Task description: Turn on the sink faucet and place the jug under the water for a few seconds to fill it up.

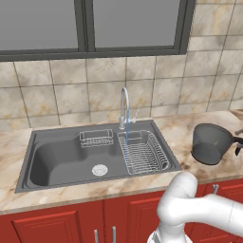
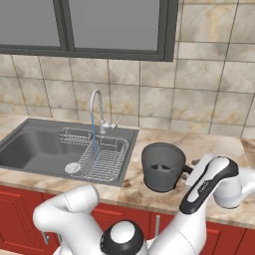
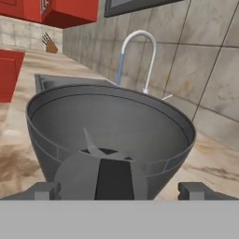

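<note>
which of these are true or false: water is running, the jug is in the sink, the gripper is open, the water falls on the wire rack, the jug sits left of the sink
1. Water is running from the faucet. True.
2. The jug is in the sink. False: it is on the counter beside the sink.
3. The gripper is open. True: its fingertips stand wide apart at the jug's handle side.
4. The water falls on the wire rack. True.
5. The jug sits left of the sink. False: it is to the right.
</note>
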Tool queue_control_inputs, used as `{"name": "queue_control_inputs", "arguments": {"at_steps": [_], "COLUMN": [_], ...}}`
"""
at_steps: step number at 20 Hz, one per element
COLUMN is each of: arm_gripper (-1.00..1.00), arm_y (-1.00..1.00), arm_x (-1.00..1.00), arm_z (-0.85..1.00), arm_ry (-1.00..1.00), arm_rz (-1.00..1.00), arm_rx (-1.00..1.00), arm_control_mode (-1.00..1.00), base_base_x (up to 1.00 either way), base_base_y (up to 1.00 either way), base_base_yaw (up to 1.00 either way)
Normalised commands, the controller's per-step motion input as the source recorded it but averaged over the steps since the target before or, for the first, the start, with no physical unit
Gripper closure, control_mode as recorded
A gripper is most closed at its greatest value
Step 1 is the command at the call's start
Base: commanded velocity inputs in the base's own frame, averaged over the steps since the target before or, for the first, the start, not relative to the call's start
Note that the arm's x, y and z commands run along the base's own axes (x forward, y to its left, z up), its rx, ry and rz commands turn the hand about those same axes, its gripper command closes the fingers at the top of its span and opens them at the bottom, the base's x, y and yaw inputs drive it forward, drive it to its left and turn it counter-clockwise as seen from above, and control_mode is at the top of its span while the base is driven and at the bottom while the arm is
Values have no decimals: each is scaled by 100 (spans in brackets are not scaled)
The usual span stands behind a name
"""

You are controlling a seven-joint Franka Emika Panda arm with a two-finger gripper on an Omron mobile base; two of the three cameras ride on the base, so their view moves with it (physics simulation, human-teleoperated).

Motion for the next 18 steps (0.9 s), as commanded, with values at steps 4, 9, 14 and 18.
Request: {"name": "queue_control_inputs", "arguments": {"at_steps": [4,9,14,18], "arm_gripper": [-100,-100,-100,-100], "arm_y": [0,0,0,13], "arm_x": [0,-6,-2,0], "arm_z": [-19,2,3,-1], "arm_ry": [1,0,0,2], "arm_rz": [3,0,0,0], "arm_rx": [0,0,0,0], "arm_control_mode": [-100,-100,-100,-100], "base_base_x": [0,0,0,0], "base_base_y": [0,0,0,0], "base_base_yaw": [0,0,0,0]}}
